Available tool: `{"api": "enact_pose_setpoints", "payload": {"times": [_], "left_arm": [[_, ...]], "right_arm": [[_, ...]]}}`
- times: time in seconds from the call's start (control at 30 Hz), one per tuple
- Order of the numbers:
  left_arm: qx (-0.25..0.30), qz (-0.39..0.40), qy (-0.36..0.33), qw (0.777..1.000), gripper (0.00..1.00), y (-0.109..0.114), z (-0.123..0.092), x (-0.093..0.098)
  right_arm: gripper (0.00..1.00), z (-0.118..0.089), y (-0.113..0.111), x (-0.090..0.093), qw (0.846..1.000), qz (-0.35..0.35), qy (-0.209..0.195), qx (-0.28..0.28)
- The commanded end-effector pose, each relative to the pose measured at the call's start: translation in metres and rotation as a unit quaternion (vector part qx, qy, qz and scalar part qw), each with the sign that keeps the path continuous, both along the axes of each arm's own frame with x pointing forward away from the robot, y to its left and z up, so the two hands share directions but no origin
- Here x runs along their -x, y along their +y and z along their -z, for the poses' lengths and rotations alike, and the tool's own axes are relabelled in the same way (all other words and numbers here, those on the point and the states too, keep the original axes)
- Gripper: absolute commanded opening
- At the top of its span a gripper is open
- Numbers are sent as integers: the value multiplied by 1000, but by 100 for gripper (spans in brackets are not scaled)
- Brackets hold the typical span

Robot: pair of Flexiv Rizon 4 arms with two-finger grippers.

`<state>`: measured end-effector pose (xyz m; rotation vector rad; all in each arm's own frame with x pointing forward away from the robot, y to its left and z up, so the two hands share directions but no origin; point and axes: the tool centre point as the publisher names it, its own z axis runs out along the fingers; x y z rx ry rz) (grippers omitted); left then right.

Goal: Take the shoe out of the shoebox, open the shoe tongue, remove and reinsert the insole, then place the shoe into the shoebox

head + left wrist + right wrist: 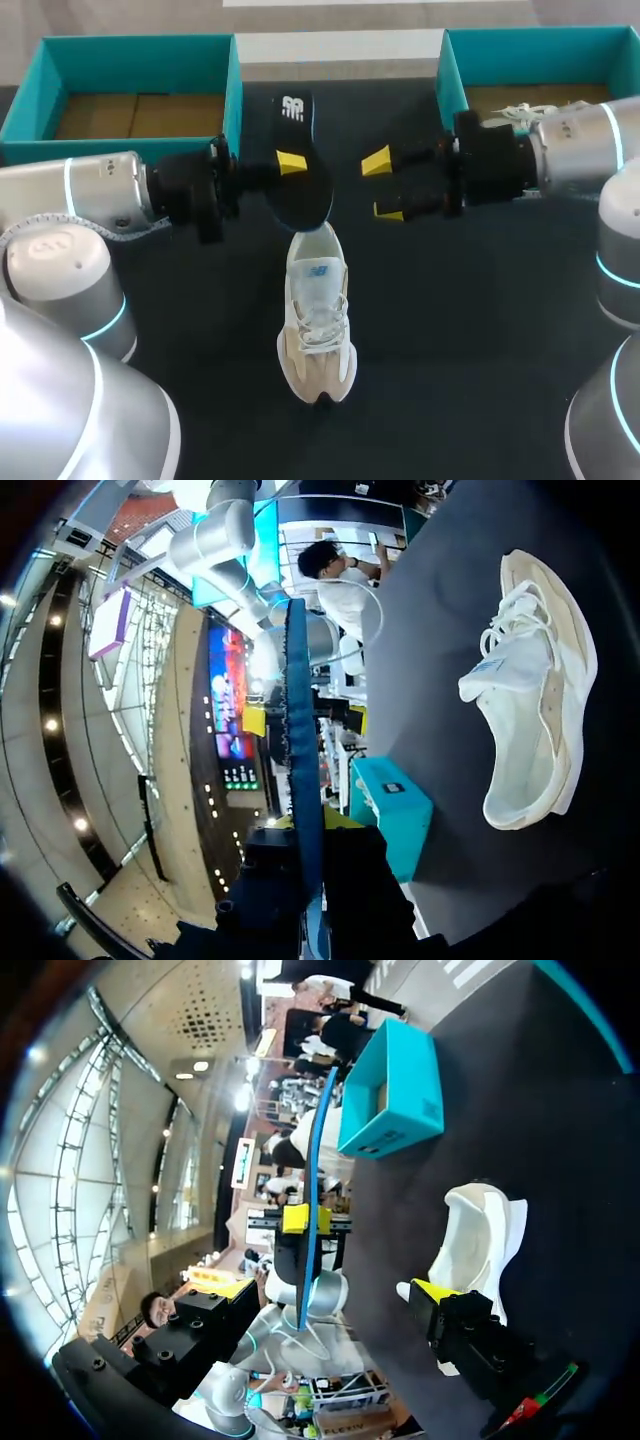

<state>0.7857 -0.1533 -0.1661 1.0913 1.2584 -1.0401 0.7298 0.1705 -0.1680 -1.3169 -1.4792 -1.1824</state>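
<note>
A black insole [298, 170] is held up above the table, and my left gripper [290, 165] is shut on its edge. In the left wrist view the insole [301, 730] stands edge-on out from between that gripper's fingers. The white and beige shoe [317, 325] lies on the dark table just below it, toe toward the front edge. My right gripper [382, 186] is open to the right of the insole, with nothing between its fingers. In the right wrist view, one yellow fingertip [433, 1290] shows near the shoe [475, 1240], and the insole [315, 1180] is ahead of it, edge-on.
A teal shoebox [130, 60] stands open at the back left. A second teal shoebox [450, 70] at the back right has white laces [520, 112] showing inside, behind my right arm. The left box also shows as a teal box [395, 1090] beyond the shoe.
</note>
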Motion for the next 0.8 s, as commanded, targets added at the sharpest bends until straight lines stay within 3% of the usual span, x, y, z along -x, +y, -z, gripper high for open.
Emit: {"api": "enact_pose_setpoints", "payload": {"times": [0.03, 0.1, 0.13, 0.4, 0.63, 0.73, 0.8], "left_arm": [[1, -1, -11, 1000, 0, -11, 6, -5], [2, 1, -15, 1000, 0, -15, 7, -7], [2, 3, -21, 1000, 0, -18, 7, -7], [-1, 16, -33, 999, 0, -38, 12, -11], [1, 19, -34, 999, 0, -45, 12, -17], [4, 20, -34, 999, 0, -49, 12, -19], [8, 21, -33, 999, 0, -51, 12, -19]], "right_arm": [[100, 3, 24, -10, 1000, -13, 1, -4], [100, 4, 31, -12, 1000, -22, 2, -8], [89, 5, 34, -13, 1000, -23, 1, -10], [54, 10, 51, -16, 999, -40, 1, -25], [47, 12, 53, -13, 998, -42, 3, -36], [35, 12, 53, -13, 998, -43, 2, -39], [36, 13, 54, -13, 998, -43, 3, -40]]}}
